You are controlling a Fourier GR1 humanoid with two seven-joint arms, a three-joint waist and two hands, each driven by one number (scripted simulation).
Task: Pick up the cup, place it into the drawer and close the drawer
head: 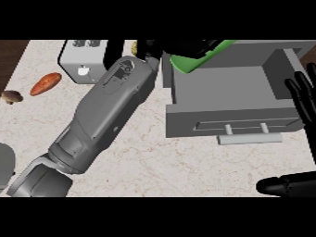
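Carrying: the left hand (187,47) holds a green cup (191,61) at the back-left corner of the open drawer (229,118).
Left hand state: its black fingers curl round the cup's upper part; much of the hand merges with the dark band above, so the exact hold is hard to read.
Cup position: tilted, its green body lies over the drawer's back-left rim, partly above the grey cavity; I cannot tell whether it touches the rim or the drawer floor.
Cup relative to hand: just below and in front of the fingers, wrapped by them, at the end of the long grey left forearm (102,120) that crosses the counter (153,162).
Right hand: the right hand (315,99) stands at the view's right edge, beside the drawer's right wall, fingers straight and spread upward, resting, holding nothing.
Drawer: pulled fully out, handle (249,139) on the front face toward the robot; inside looks bare.
Progress: pickup done; by my reading the placing is underway, not finished.
Left to do: release the cup inside, withdraw the arm, push the drawer shut.
Other items: a sweet potato, a mushroom (11,96) and a white appliance (85,61) sit well apart at the counter's left.
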